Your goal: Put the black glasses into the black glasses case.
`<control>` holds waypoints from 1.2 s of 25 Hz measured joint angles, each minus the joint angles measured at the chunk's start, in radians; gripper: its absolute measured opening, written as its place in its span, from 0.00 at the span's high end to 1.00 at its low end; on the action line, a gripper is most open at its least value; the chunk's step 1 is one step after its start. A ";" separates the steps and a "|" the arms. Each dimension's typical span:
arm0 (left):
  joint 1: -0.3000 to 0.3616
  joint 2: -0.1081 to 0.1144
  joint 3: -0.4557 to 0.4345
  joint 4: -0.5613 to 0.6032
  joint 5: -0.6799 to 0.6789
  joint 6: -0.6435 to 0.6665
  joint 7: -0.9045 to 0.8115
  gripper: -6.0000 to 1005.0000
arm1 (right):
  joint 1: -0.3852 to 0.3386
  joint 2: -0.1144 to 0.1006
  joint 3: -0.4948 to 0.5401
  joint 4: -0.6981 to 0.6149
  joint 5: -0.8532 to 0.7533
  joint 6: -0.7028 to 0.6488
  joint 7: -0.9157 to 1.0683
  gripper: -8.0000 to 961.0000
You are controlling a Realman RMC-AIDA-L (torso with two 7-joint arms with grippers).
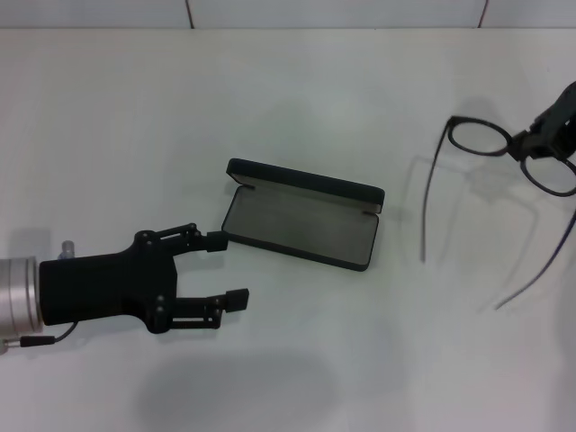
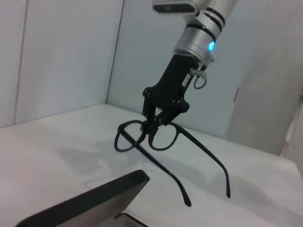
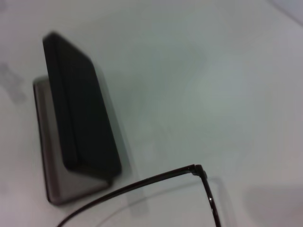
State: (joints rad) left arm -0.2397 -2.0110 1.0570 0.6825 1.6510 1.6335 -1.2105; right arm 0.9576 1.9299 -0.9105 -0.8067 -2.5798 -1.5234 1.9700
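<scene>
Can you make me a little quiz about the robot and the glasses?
1. True or false: the black glasses are already inside the black glasses case.
2. Which gripper holds the glasses: A) the left gripper or B) the right gripper?
3. Fill in: the case's lid is ____.

Key: 1. False, they hang above the table, to the right of the case. 2. B, pinching the bridge; the left gripper is open beside the case. 3. Open.

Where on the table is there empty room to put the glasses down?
Bare table lies between the black glasses case and the black glasses held by the right end effector, and along the near edge. It is crowded at the case's left end, where the open left end effector sits.
</scene>
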 joint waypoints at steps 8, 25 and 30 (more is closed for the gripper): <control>0.005 0.001 -0.023 -0.003 -0.005 0.003 -0.013 0.14 | -0.081 0.005 0.087 -0.088 0.181 -0.100 0.016 0.92; 0.001 -0.002 -0.072 -0.024 -0.007 0.013 -0.014 0.14 | -0.319 0.089 0.067 -0.265 0.575 -0.087 -0.178 0.92; 0.007 -0.022 -0.177 -0.025 -0.007 0.050 -0.014 0.14 | -0.406 0.088 0.069 -0.208 0.750 -0.029 -0.242 0.92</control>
State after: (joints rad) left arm -0.2323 -2.0329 0.8803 0.6580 1.6435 1.6832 -1.2242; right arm 0.5511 2.0184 -0.8419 -1.0146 -1.8297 -1.5523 1.7276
